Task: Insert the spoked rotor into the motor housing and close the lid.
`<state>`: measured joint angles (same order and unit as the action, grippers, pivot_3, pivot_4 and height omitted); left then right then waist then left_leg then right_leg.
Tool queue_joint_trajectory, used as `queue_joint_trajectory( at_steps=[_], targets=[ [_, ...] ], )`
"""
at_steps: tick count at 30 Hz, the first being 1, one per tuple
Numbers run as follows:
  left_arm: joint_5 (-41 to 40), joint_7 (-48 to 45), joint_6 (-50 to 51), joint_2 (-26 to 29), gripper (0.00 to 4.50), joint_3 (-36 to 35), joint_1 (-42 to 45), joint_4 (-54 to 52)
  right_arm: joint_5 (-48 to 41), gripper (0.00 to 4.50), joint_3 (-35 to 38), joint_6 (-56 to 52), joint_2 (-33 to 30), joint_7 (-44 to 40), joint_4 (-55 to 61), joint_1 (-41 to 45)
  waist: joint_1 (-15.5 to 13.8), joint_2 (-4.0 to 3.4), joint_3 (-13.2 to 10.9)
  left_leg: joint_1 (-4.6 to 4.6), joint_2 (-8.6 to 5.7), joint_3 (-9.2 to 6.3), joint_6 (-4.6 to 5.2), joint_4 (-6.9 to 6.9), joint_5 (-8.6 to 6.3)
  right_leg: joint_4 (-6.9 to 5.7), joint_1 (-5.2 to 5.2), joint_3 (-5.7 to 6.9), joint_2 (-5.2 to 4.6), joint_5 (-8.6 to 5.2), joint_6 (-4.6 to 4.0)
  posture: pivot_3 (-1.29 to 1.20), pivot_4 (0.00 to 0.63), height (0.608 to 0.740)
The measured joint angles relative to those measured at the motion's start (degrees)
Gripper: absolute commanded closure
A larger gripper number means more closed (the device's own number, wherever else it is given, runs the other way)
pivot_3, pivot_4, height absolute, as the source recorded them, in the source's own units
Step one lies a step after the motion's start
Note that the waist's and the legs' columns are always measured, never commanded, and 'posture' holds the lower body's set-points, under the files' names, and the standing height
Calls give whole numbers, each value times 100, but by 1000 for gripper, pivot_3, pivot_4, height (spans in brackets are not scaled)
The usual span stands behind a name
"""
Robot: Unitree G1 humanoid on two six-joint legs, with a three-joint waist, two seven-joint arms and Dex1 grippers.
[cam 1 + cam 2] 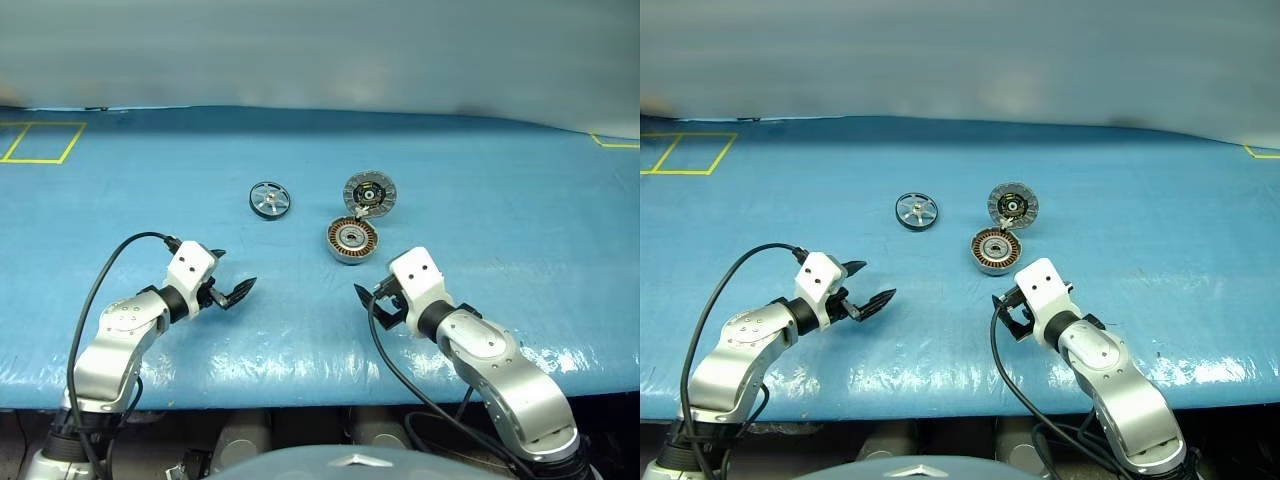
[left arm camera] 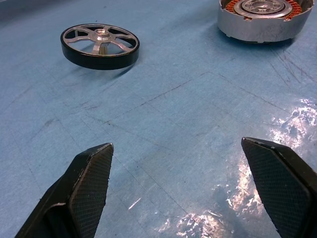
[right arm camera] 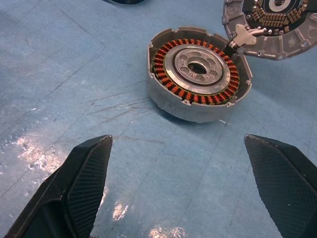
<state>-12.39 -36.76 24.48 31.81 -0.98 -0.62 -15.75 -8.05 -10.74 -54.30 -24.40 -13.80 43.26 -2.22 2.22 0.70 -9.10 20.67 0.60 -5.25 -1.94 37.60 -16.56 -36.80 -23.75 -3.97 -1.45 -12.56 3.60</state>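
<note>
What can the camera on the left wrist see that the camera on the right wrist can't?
The left wrist view alone shows the whole spoked rotor, a small silver wheel with a dark rim, lying flat on the blue table.

The right wrist view alone shows the lid, a round grey ribbed disc hinged to the housing and swung open, plus the full ring of copper-brown windings.

Both show the motor housing, a short round grey metal cup. Each also shows its own gripper open and holding nothing: the left gripper and the right gripper.

Lab or workshop test bench: blue-covered table [image 1: 500,220], yellow tape markings [image 1: 40,142], plain pale wall behind.
</note>
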Motion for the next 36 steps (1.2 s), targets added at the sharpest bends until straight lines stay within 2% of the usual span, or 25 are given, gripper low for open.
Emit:
queue_joint_trajectory(
  at_steps=[10,17,25,31,36],
  targets=[
    [1,-8,-2,1,9,0,0,0,63,7,-105,-315,30,-5,-16,206,6,0,0,-1,0,0,0,0,0,0,0,0,0,0,0,0,150,740],
    [5,-7,-11,-6,9,12,5,1,-259,7,-241,-1223,99,-304,-246,1279,14,-1,-1,-2,1,0,0,6,0,-3,1,0,1,1,-1,0,150,740],
    [23,18,-58,-10,9,38,-5,2,-400,7,-869,-2028,-13,-642,-1389,3066,31,-3,-2,2,0,-5,1,1,0,-2,-1,6,0,25,-16,0,150,740],
    [4,38,-113,-22,9,32,-136,-12,-397,7,-1204,-2128,0,-787,-2217,3624,32,-3,-3,11,0,-4,8,0,-5,0,-8,7,-3,24,-17,0,150,740],
    [5,48,-134,-40,9,33,-244,-14,-381,7,-1356,-2087,1,-878,-2533,3703,35,-4,-3,12,0,-4,8,1,-5,-1,-9,8,-3,24,-16,0,150,740]
  ],
)
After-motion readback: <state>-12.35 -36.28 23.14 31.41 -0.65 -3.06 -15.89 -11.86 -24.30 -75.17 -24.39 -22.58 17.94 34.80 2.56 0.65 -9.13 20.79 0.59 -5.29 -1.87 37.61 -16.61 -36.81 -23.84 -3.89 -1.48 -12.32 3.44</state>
